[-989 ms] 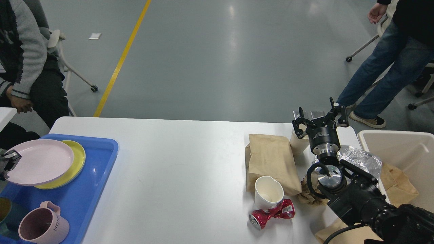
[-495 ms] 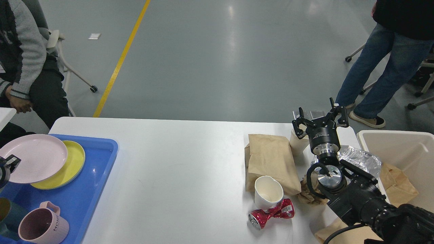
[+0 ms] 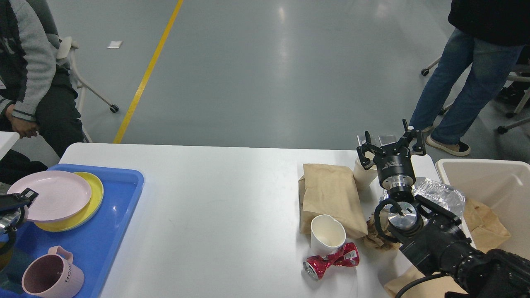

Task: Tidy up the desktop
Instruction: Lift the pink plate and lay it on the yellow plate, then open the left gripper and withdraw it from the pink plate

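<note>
The white desktop (image 3: 215, 198) spans the view. My left gripper (image 3: 18, 200) is at the left edge, its finger over the left rim of a pink plate (image 3: 54, 194), and seems shut on it. The plate is held above a yellow plate (image 3: 94, 198) in the blue tray (image 3: 112, 236). My right gripper (image 3: 391, 145) is open and empty, fingers spread, held above the far right of the desktop beside a small paper cup (image 3: 363, 174). Litter lies in front of it: a brown paper bag (image 3: 331, 198), a white paper cup (image 3: 327, 234) and a crushed red can (image 3: 331, 260).
A pink mug (image 3: 51, 277) stands in the tray's near part. A foil container (image 3: 441, 192) and crumpled brown paper (image 3: 374, 238) lie by my right arm. A cream bin (image 3: 497, 178) holding a brown bag (image 3: 486, 227) stands at right. One person sits at far left; another stands at far right.
My left gripper moved down a little; the pink plate shifted left, then back right over the yellow plate. My right arm has not moved. The standing person shifted.
</note>
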